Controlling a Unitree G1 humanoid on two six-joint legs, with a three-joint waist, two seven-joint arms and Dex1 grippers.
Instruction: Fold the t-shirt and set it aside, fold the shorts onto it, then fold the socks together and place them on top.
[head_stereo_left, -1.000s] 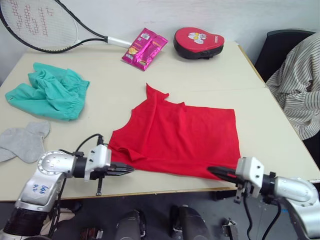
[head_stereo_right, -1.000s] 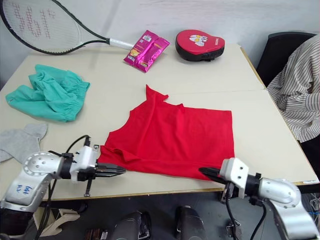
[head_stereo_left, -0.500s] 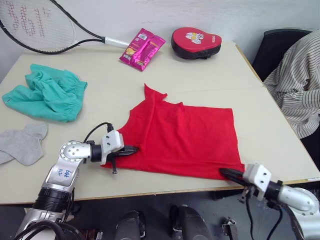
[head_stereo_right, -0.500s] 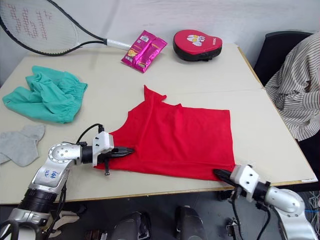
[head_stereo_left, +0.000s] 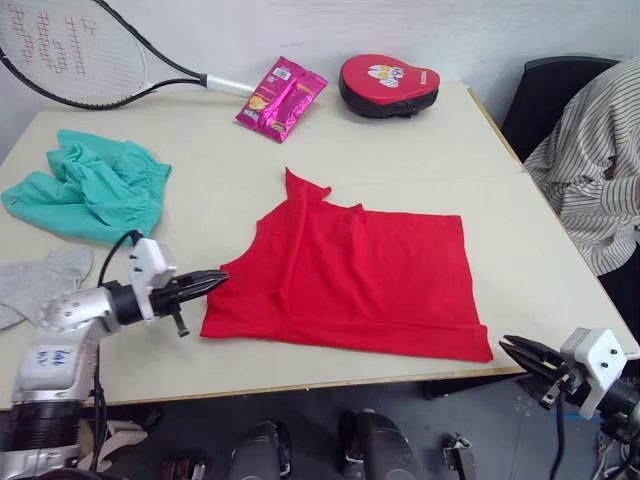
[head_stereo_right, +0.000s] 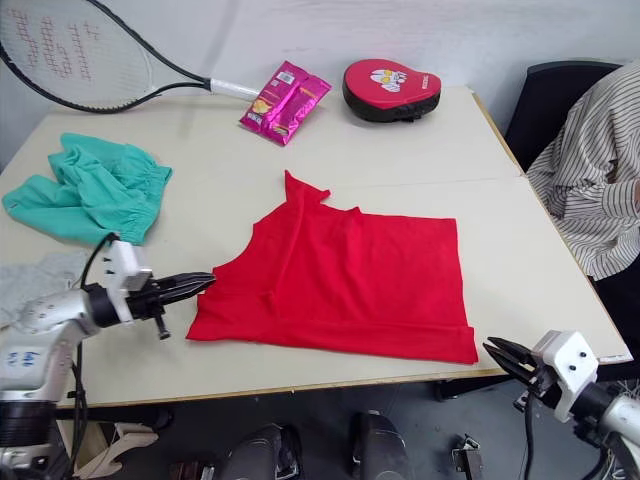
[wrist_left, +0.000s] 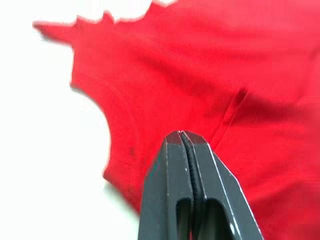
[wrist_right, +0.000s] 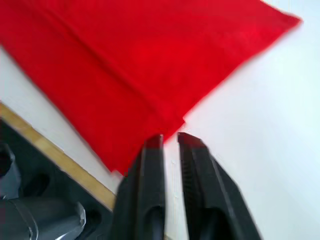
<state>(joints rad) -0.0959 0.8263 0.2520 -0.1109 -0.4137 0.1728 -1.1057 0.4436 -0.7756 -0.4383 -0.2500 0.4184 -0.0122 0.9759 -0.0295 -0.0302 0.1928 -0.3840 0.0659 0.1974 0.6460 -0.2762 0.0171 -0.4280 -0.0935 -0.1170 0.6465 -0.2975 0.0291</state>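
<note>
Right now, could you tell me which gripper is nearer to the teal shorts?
Left. The left gripper hangs just in front of the shorts, beside the t-shirt; the right gripper is off the table's far front corner.

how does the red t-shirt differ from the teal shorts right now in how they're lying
The t-shirt lies spread nearly flat at the middle of the table, while the shorts sit bunched and wrinkled near the table's far left side. The t-shirt is bright red; the shorts are teal-green with a gathered waistband. The left gripper points at the t-shirt's edge, whereas the shorts lie farther from it. Both are soft garments, and neither is held.
</note>
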